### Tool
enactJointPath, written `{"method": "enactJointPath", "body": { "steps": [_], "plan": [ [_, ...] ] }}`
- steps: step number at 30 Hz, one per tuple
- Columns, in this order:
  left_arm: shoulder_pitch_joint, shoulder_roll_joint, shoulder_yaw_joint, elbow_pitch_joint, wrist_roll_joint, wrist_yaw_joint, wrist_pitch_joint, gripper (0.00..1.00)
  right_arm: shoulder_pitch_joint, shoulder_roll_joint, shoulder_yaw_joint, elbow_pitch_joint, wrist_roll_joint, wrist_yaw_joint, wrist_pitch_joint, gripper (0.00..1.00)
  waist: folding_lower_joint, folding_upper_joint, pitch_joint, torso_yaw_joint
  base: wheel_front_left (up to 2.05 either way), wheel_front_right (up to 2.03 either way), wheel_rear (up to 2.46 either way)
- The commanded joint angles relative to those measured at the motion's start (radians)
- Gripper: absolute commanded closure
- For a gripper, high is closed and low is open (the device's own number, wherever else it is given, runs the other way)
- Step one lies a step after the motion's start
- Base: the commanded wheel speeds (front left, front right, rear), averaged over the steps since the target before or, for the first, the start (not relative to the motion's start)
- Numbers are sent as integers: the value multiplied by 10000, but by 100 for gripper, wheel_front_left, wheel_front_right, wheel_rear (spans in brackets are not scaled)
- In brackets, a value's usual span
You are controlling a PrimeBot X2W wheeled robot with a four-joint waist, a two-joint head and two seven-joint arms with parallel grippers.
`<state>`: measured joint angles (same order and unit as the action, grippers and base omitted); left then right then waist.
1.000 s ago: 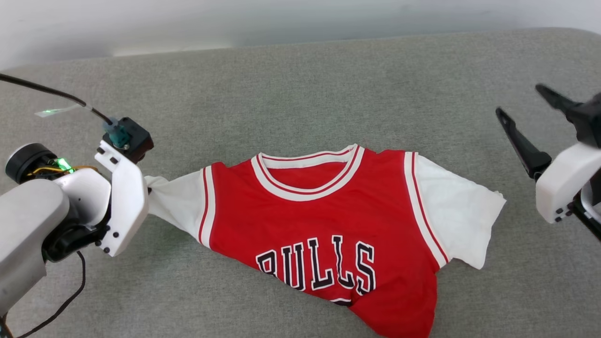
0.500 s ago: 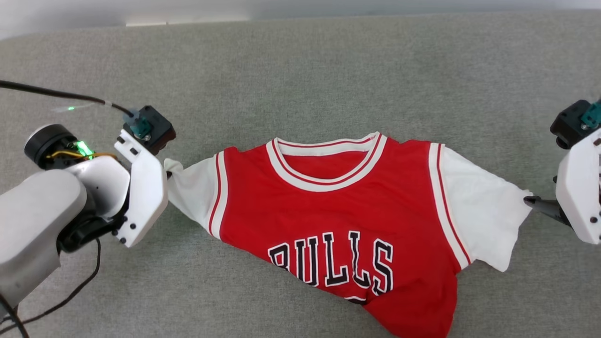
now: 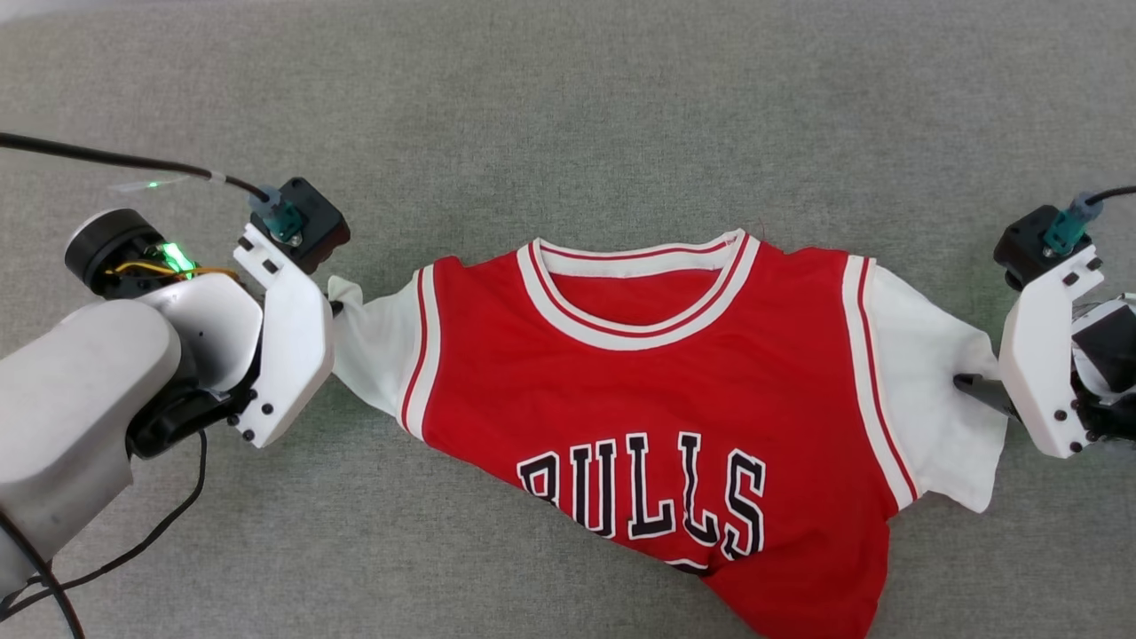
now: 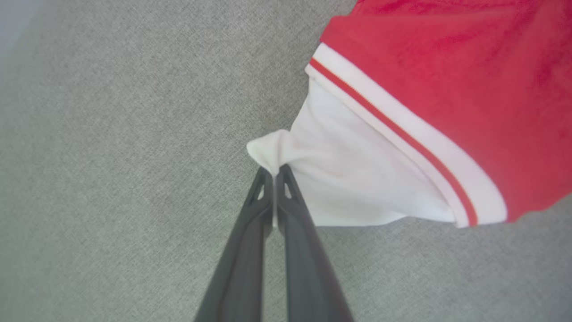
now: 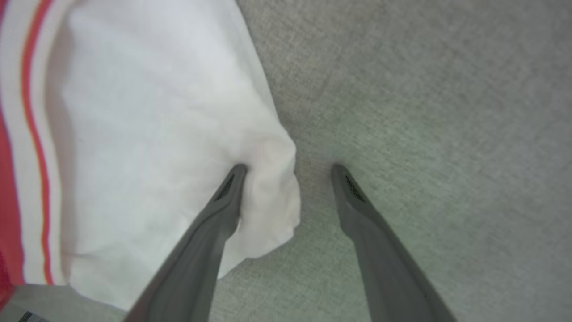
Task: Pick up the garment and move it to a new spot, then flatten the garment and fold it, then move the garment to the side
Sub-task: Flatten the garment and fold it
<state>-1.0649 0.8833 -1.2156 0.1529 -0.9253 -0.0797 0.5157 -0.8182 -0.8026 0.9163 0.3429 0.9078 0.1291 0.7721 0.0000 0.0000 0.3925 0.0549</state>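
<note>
**Now: jersey face up, one sleeve pinched, the other straddled**

Nearest the robot, the red Bulls jersey (image 3: pixel 657 390) lies face up on the grey fabric surface (image 3: pixel 568 115). Its lower edge slants just under the black "BULLS" lettering (image 3: pixel 643 493), and the hem trails toward the near edge.

Farther out, both white sleeves are spread sideways. The left end effector (image 4: pixel 273 172) is clamped tight on the tip of the left sleeve (image 3: pixel 377 351), which is drawn to a point. The right end effector (image 5: pixel 288 167) stands wide. One finger presses on the right sleeve (image 3: pixel 932 390) near its cuff and the other rests on bare surface just beside it.

Beyond them, the striped collar (image 3: pixel 639 293) faces the far edge. A black cable (image 3: pixel 106 160) runs off toward the left edge.
</note>
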Motion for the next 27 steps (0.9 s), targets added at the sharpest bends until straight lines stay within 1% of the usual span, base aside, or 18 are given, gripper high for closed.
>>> {"method": "enactJointPath", "body": {
  "steps": [1, 5, 10, 11, 15, 21, 23, 27],
  "plan": [
    [111, -35, -12, 80, 9, -70, -55, 100, 542, 558, 639, 244, 171, 29, -392, 100, 0, 0, -118, -39, 0, 0, 0],
    [187, -18, -5, 233, 19, -113, -301, 100, 73, 322, 517, 240, 573, 28, -1420, 100, 0, 0, -523, -165, 0, 0, 0],
    [224, 129, 169, 239, 95, -72, -869, 100, -406, -224, 388, -19, 604, 14, -2840, 100, 0, 0, -1216, -262, 0, 0, 0],
    [224, 129, 169, 239, 95, -72, -869, 100, -406, -224, 388, -19, 604, 14, -2840, 100, 0, 0, -1216, -262, 0, 0, 0],
    [55, 283, 368, 12, 299, -18, -1429, 100, -703, -658, 287, -385, 727, 12, -3685, 100, 0, 0, -1740, -308, 0, 0, 0],
    [-265, 440, 821, -489, 435, 259, -2104, 100, -1067, -1046, -57, -869, 379, 12, -4667, 100, 0, 0, -2352, -390, 0, 0, 0],
    [-465, 450, 1051, -683, 403, 351, -2303, 100, -1246, -1084, -222, -1020, 269, 12, -4819, 100, 0, 0, -2453, -405, 0, 0, 0],
    [-971, 433, 1325, -923, 575, 439, -2336, 100, -1713, -1060, -660, -1147, -44, 12, -5106, 100, 0, 0, -2503, -400, 0, 0, 0]
  ]
}}
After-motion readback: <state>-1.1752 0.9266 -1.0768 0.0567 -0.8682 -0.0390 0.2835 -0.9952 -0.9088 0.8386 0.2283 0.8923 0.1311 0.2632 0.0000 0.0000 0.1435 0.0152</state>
